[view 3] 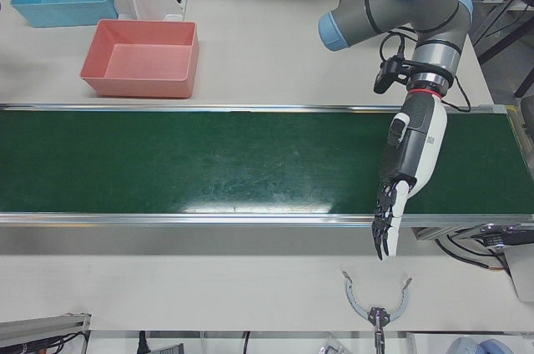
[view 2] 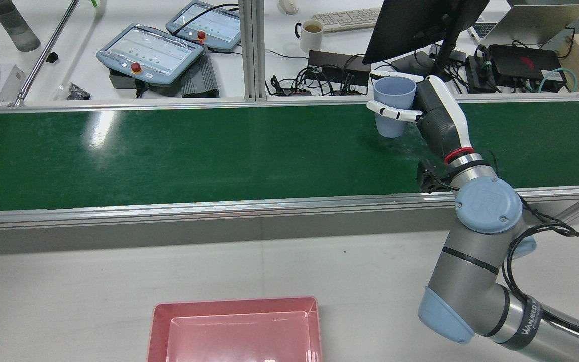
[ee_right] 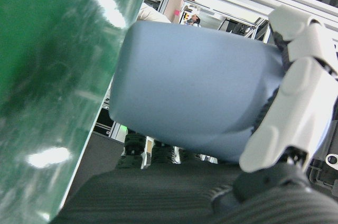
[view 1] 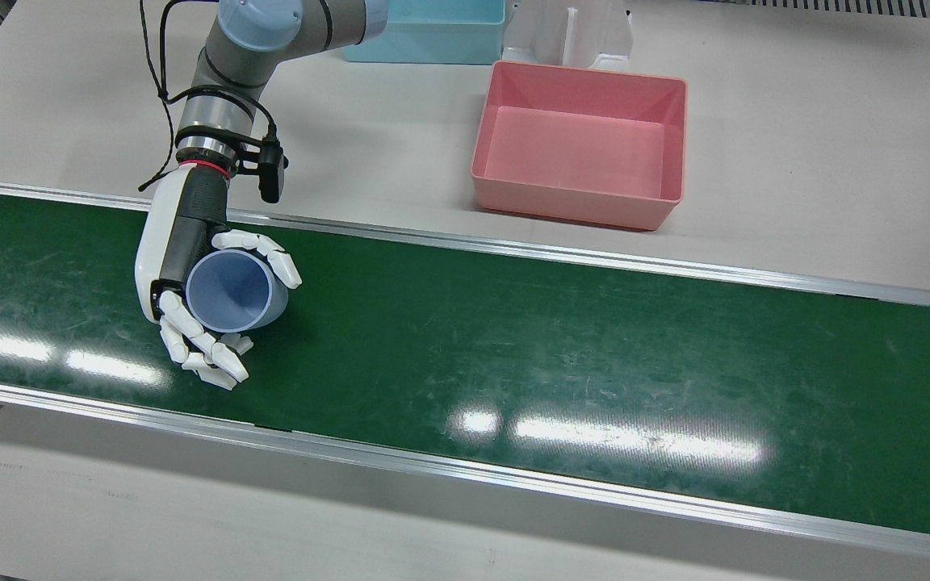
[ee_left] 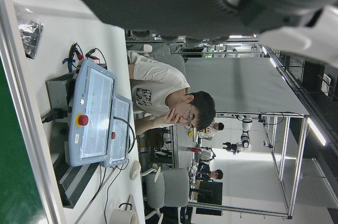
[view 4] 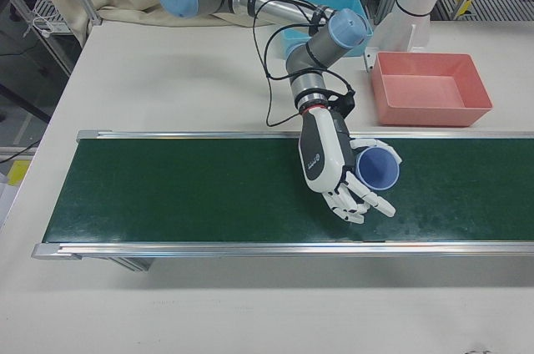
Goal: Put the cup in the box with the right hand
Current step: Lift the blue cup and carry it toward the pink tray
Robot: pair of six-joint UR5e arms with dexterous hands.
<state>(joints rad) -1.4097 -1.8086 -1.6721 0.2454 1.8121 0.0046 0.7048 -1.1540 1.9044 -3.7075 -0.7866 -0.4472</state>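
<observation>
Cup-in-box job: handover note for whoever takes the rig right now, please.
Right hand: shut on the blue cup, held upright above the green belt, mouth up.
Left hand: holds nothing, fingers pointing nearly level; open or shut is unclear.
Pink box: empty, on the white table beside the belt, on the robot's side of it.
Done: cup grasped and lifted.
Left: carry the cup across to the pink box, lower it in, release.

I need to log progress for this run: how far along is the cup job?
Done: the right robot hand has grasped the blue cup, which looks lifted off the green belt. In hand: carrying it. Left: moving it to the pink box, which holds nothing, and releasing it. The left robot hand holds nothing.
</observation>
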